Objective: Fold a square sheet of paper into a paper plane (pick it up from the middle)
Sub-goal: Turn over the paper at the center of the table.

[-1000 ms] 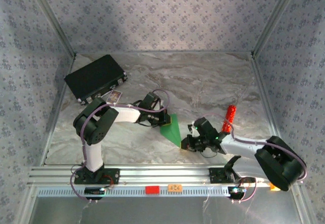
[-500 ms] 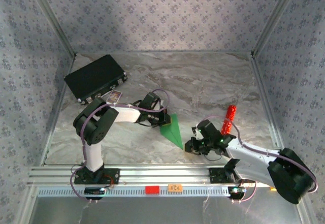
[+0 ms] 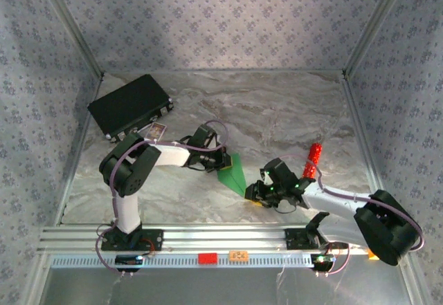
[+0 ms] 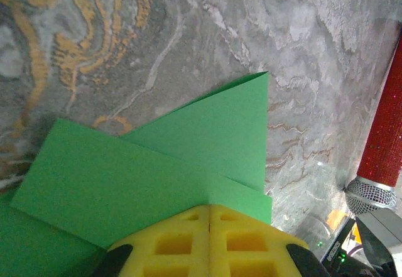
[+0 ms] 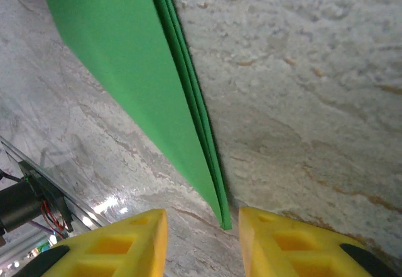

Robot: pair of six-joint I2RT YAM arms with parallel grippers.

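Paper plane [image 3: 234, 175], long axis running from the left gripper [image 3: 220, 163], jaws closed apparently on its wide end, to the right gripper [image 5: 202, 222], jaws parted astride its tip.

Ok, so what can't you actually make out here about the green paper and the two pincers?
- Top view: the green paper is too small to count its folds; its near tip is hidden at the right pincer.
- Left wrist view: the shut left pincer covers the paper's near part; pinching or pressing, unclear.
- Right wrist view: the paper runs off the top edge.
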